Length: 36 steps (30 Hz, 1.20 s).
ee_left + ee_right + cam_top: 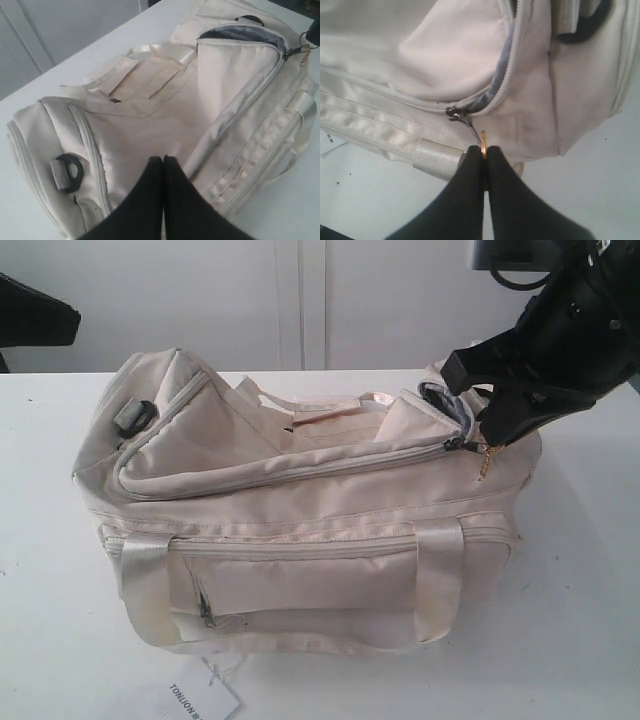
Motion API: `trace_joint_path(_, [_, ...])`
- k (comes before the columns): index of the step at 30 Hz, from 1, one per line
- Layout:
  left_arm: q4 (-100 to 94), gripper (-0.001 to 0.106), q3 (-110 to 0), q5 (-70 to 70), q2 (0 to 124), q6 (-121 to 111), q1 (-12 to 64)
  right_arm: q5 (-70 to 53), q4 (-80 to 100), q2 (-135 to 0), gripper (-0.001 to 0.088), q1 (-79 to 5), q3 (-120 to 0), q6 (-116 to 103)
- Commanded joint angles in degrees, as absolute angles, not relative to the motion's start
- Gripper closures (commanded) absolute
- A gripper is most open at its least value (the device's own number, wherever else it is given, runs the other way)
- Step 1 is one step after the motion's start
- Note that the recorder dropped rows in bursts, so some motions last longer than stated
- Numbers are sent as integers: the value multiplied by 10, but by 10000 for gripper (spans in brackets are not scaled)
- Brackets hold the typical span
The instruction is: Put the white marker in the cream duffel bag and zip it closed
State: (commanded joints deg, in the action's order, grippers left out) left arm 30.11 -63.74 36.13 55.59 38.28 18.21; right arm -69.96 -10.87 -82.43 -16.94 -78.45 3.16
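Note:
The cream duffel bag (300, 510) lies on the white table (580, 620), its long side facing the exterior camera. Its curved top zip is drawn shut up to the slider (455, 445) near the right end. Past the slider a short gap (245, 35) shows grey lining. My right gripper (483, 149) is shut on the gold zip pull (483, 137), just off the slider (454, 114). In the exterior view the right gripper (488, 440) sits at the bag's right top corner. My left gripper (163, 159) is shut and holds nothing, off to the left of the bag. The white marker is hidden.
A white printed paper tag (205, 700) lies on the table in front of the bag. Black plastic rings sit at the bag's ends (135, 415) (70, 170). A dark object (35, 315) juts in at the far left edge. Pale strap handles (440, 580) hang over the front.

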Motion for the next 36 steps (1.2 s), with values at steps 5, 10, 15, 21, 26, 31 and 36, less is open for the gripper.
trace_joint_path(5, [282,1053,-579,295,532,399,229,-700,-109,-824,868,-169,-785,27])
trace_joint_path(10, [275,1053,-514,232,520,422,269,-700,-109,-824,868,-169,-785,23])
trace_joint_path(15, [275,1053,-467,169,521,440,326,-694,-112,-824,868,-169,-785,21])
trace_joint_path(21, [238,1053,-431,85,528,440,398,-683,-122,-824,868,-169,-785,21])
trace_joint_path(26, [226,1053,-426,65,561,438,433,-683,-122,-824,868,-169,-785,21])
trace_joint_path(31, [222,1053,-428,43,598,438,455,-683,-122,-824,868,-169,-785,21])
trace_joint_path(36, [222,1053,-461,106,629,433,455,-683,-122,-824,868,-169,-785,21])
